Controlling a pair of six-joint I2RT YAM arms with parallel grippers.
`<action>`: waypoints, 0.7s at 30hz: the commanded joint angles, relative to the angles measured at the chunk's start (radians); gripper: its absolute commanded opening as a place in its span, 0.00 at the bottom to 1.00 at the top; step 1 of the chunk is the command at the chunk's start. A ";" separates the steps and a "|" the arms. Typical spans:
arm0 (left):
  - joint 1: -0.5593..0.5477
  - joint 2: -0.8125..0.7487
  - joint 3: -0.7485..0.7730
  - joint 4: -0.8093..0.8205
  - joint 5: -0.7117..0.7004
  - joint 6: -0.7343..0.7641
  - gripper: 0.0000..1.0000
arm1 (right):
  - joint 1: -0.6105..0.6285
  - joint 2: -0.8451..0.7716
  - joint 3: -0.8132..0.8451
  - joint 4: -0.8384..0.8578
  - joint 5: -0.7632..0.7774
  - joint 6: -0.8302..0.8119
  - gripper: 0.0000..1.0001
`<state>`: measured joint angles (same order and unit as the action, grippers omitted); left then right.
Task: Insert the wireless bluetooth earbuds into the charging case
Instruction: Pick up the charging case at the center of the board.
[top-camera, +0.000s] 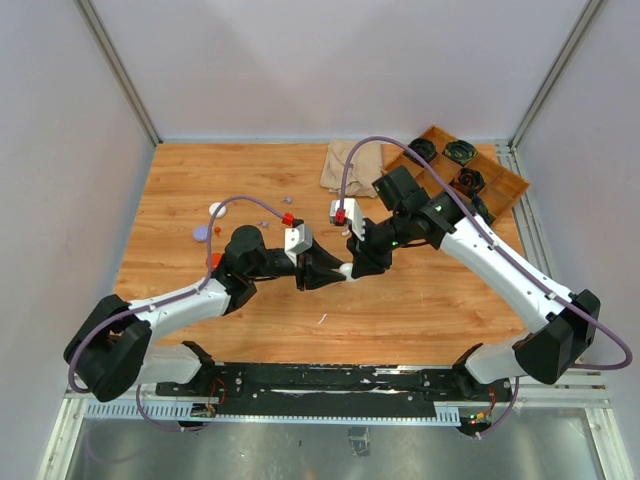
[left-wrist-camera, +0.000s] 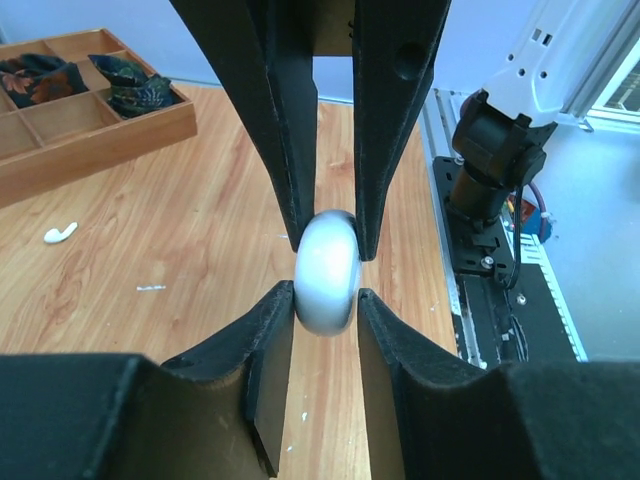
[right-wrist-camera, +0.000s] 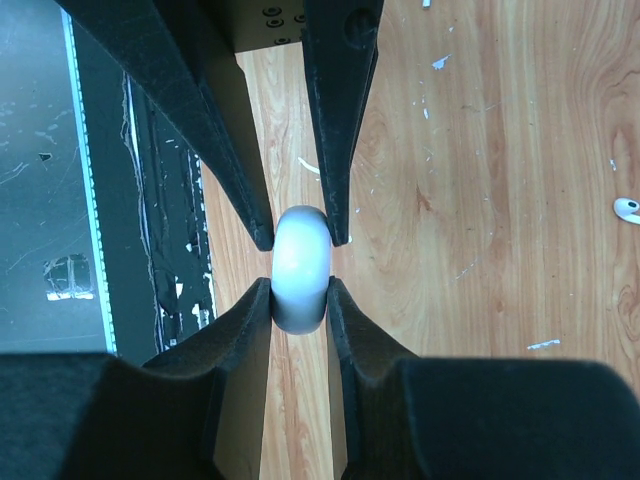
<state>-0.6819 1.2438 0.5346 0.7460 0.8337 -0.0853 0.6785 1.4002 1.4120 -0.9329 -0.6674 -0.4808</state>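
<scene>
Because the lid likely needs two grips to open, our right hand (right-wrist-camera: 298, 288) is clamped on the glossy white round plastic charging case (left-wrist-camera: 327, 272), held on edge above the wooden worktop (left-wrist-camera: 200, 200). Our left hand (left-wrist-camera: 326, 295) pinches the opposite rim. One small white stemmed earbud (left-wrist-camera: 60, 233) lies well apart on the wood, not yet inserted.

A light wooden worktop (top-camera: 420, 310) carries a shallow wooden tray (top-camera: 512, 178) divided into compartments, set at an angle in the far right corner. Several of the tray's compartments hold dark, round, crumpled-looking items (top-camera: 459, 151), too small to identify. Just left of the tray, a beige cloth (top-camera: 350, 165) lies rumpled on the worktop, and pale grey walls (top-camera: 320, 60) rise behind the tray.
</scene>
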 joint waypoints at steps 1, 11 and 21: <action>-0.005 0.014 0.032 0.030 0.058 -0.013 0.34 | 0.021 0.020 0.040 0.011 -0.025 -0.035 0.08; -0.005 0.027 0.042 0.030 0.111 -0.036 0.15 | 0.029 0.028 0.053 0.020 -0.017 -0.047 0.12; -0.004 -0.053 -0.041 0.145 -0.019 -0.084 0.00 | 0.020 -0.045 0.005 0.081 0.000 -0.035 0.48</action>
<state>-0.6777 1.2488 0.5350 0.7620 0.8593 -0.1291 0.6945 1.4113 1.4181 -0.9325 -0.6682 -0.5030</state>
